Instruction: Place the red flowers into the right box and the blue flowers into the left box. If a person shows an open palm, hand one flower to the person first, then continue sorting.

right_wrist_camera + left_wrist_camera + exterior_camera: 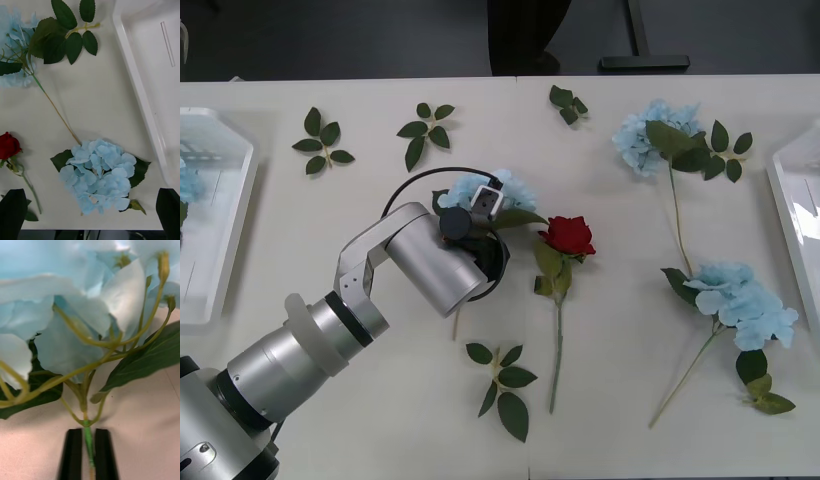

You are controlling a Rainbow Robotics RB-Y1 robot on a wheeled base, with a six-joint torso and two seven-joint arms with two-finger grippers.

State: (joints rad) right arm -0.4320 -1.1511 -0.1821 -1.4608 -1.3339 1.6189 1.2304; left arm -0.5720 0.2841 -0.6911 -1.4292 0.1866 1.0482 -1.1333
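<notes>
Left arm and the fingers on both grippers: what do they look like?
Left arm: silver cylinder segments, black joints, a pale collar ring, a black cable looping at the wrist. Left gripper has flat black fingers; right gripper fingers are black too.

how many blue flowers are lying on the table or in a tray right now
4: one mid-table, its stem clamped by the left gripper; one far right of centre; one near the right box; part of one in the left box. More may be hidden.

On the table, 1 rose lies centrally, 2 hydrangeas lie to its right, between the left box and right box.
</notes>
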